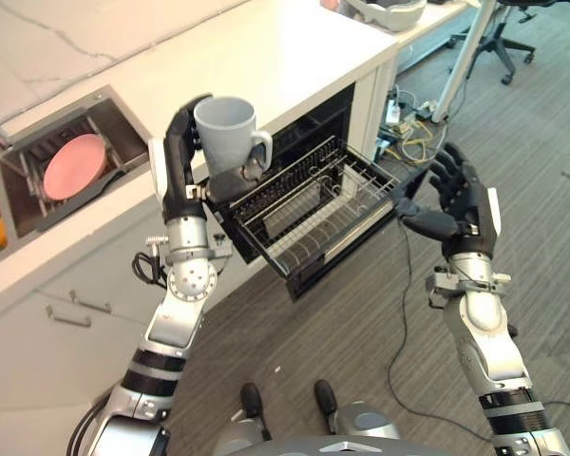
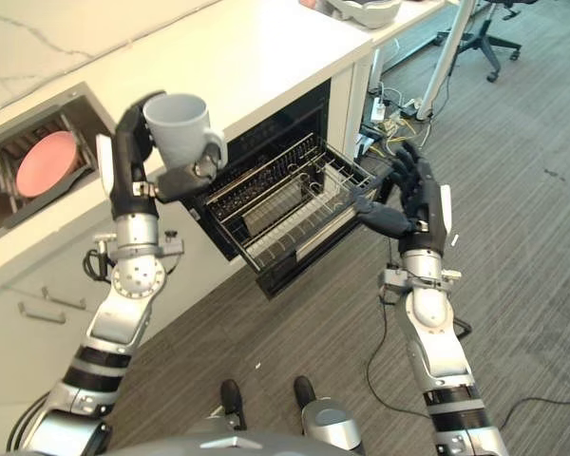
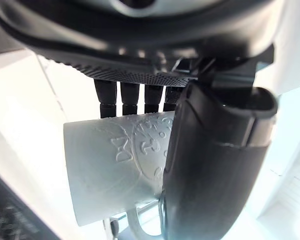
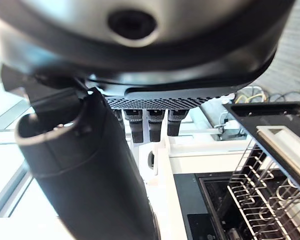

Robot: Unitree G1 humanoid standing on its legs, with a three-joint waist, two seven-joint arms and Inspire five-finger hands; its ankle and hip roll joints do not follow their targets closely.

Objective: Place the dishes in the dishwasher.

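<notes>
- Mug first: in the left eye view a pale grey-blue ceramic mug with a side handle (image 1: pixel 226 135) sits upper centre-left of the frame, held upright in the dark left hand (image 1: pixel 182 152), fingers curled round its far wall and thumb by the handle. Just right of it the black wire dishwasher rack (image 1: pixel 309 204) is pulled out. A round pink plate (image 1: pixel 74 166) lies in the steel sink (image 1: pixel 104 114), far left.
- Right eye view: the dark right hand (image 2: pixel 413 195) stands mid-right, fingers spread and holding nothing, just beside the rack's outer corner.
- Left wrist view: fingers and thumb wrap the mug's embossed wall.
- Right wrist view: fingers straight, nothing in them.
- Handling, I'd judge: stiff, smooth, breakable, moderately weighty; a body wrap suits it, and it wants setting down gently.
</notes>
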